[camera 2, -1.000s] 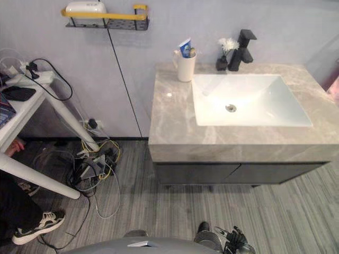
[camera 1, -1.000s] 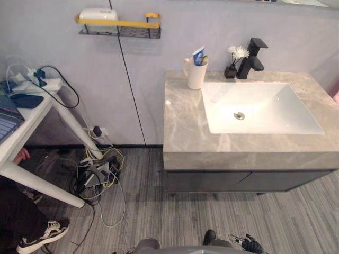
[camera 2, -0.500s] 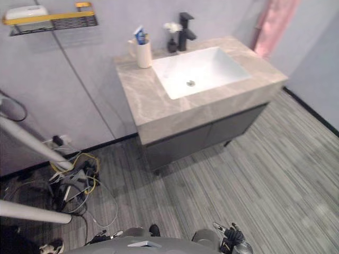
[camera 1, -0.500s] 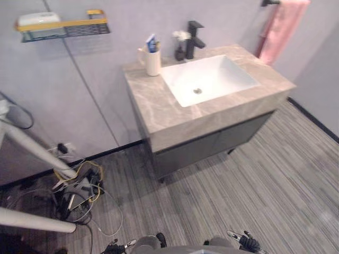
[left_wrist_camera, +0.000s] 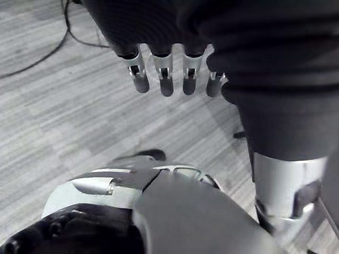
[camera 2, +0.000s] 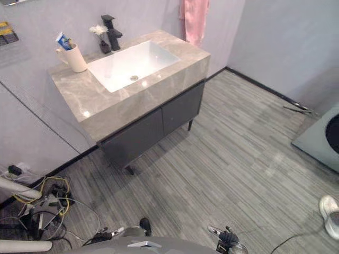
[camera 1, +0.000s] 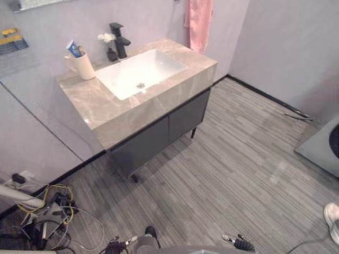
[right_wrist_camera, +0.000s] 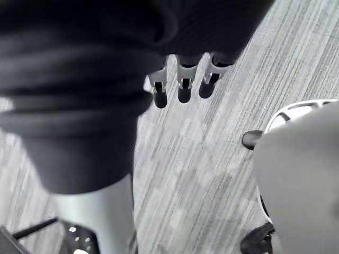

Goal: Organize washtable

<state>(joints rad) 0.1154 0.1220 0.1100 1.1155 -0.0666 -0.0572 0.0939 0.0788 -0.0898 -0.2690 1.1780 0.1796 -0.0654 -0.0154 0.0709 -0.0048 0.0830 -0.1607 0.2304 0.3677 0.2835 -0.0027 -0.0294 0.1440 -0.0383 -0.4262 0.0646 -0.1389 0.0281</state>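
The washtable (camera 1: 100,100) with a grey marble top stands at the upper left against the wall. Its white sink (camera 1: 159,66) is bare inside. At the back stand a cream cup (camera 1: 83,66) holding a toothpaste tube (camera 1: 73,49), a small dark vase of white flowers (camera 1: 109,47) and a black faucet (camera 1: 119,38). A pink towel (camera 1: 198,24) hangs on the wall beyond the table. My left hand (camera 1: 121,244) and right hand (camera 1: 241,243) hang low over the striped floor, far from the table. In the wrist views the left fingers (left_wrist_camera: 164,79) and right fingers (right_wrist_camera: 183,84) are straight and hold nothing.
A tangle of cables (camera 1: 47,211) and white table legs (camera 1: 18,196) lie at the lower left. A yellow-edged wall shelf (camera 1: 10,39) shows at the far left. A grey appliance (camera 1: 323,148) stands at the right. A person's white shoe (camera 1: 332,218) is beside it.
The camera has swung to the right: the washtable now sits at the upper left and open floor fills the middle. Both hands still hang low and hold nothing.
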